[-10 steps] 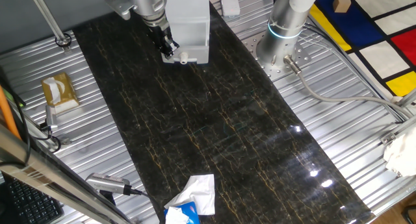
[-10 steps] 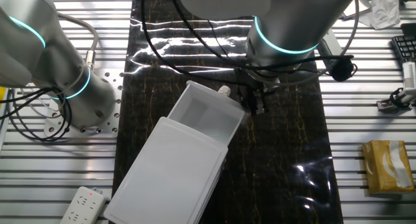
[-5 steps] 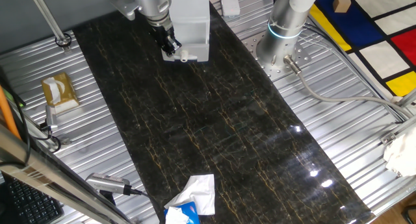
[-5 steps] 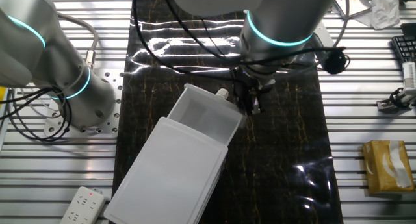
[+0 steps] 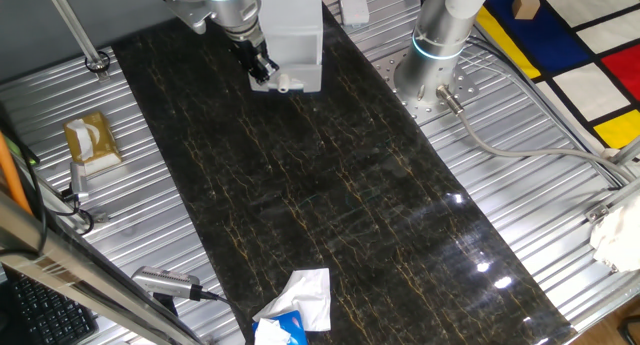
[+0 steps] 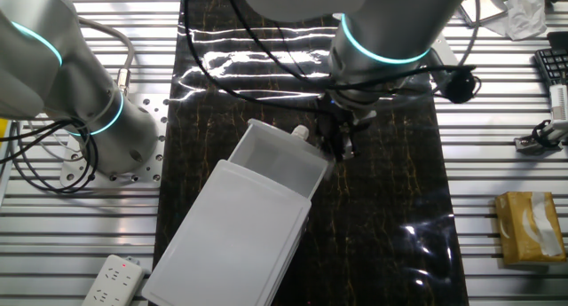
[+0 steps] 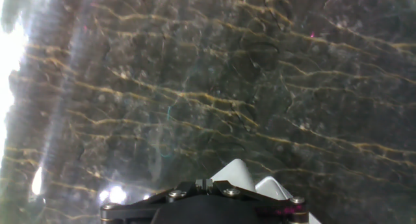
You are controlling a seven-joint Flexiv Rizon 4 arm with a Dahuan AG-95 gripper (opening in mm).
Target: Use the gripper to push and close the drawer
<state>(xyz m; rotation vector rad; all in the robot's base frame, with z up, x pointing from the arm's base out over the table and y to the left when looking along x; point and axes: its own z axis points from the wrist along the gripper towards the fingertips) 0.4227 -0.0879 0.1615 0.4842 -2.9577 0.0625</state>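
Note:
The white drawer stands at the far end of the dark marbled mat. In the other fixed view its tray sticks partly out of the white housing, and the knob is on its front. My black gripper hangs from the silver arm with the cyan ring, fingers together, against the drawer front right beside the knob. It also shows in the other fixed view. In the hand view the gripper is shut and empty, with a white piece of the drawer just behind it.
A second silver arm on a round base stands right of the drawer, also in the other fixed view. A crumpled white tissue lies at the mat's near end. A yellow tissue box sits on the left.
My gripper has moved a little against the drawer front, and the tray has slid slightly into the housing.

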